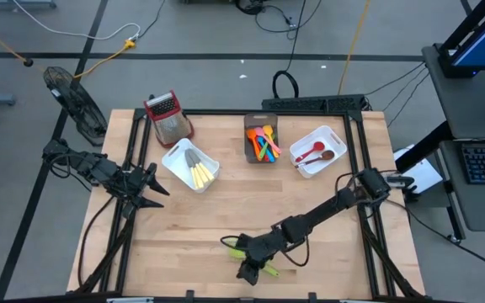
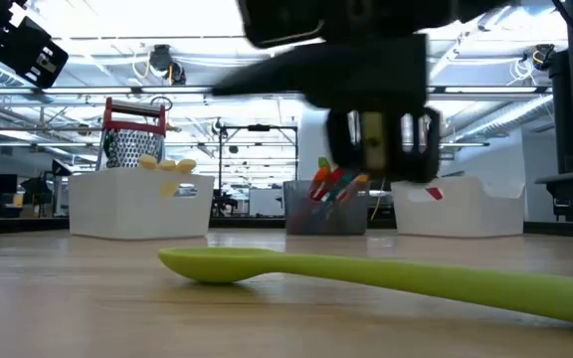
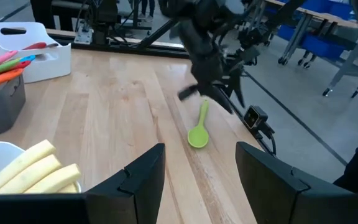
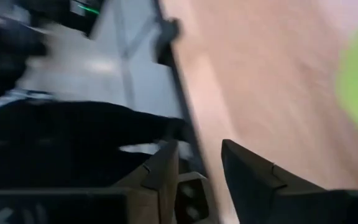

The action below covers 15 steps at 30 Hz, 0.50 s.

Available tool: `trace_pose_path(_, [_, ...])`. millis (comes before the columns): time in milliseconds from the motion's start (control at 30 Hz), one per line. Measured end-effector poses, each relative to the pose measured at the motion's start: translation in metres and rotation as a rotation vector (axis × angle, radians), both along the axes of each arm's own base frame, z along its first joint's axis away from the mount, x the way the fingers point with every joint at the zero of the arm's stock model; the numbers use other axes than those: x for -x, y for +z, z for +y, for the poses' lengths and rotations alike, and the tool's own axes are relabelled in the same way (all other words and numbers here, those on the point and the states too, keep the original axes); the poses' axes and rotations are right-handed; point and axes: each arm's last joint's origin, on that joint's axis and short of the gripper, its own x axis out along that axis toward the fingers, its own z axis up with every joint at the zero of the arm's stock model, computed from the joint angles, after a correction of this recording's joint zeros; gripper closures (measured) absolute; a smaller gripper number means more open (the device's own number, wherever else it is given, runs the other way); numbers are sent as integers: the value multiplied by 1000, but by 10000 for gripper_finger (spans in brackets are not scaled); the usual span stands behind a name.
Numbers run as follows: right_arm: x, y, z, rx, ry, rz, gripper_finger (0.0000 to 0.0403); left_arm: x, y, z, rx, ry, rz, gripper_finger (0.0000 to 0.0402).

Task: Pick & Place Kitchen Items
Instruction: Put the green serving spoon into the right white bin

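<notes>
A lime-green plastic spoon (image 1: 255,257) lies flat on the wooden table near its front edge. Its bowl (image 2: 207,265) points toward the table's left in the low view, and it also shows in the left wrist view (image 3: 199,132). My right gripper (image 1: 249,269) hovers over the spoon, partly open and empty. In the right wrist view (image 4: 199,152) the green shows off to one side, not between the fingers. My left gripper (image 1: 160,192) waits open and empty over the table's left part (image 3: 201,162).
At the back stand a white bin of yellow-handled knives (image 1: 194,167), a dark grey bin of coloured spoons (image 1: 262,140) and a white bin with red and brown spoons (image 1: 318,151). A red-topped metal grater (image 1: 168,116) stands at the far left. Bare wood lies between the arms.
</notes>
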Motion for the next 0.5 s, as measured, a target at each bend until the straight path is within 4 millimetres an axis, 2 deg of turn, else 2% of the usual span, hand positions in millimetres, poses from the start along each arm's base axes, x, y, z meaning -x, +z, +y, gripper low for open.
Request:
trace_pose_path(100, [9,25,-7,127,7,45,301,0,0,0,0,0,0,201])
trace_pose_path(200, [11,62,-10,234,18,-25,316,0,0,0,-3,-1,1,201])
trace_pose_path(300, [11,79,-8,353,68,-72,328,0,0,0,-5,-1,4,201])
trace_pose_path(333, [11,78,-8,396,84,-55,332,0,0,0,-5,-1,3,201])
trace_pose_path(500, [9,49,-10,552,208,149,351,0,-1,1,-12,22,7,201])
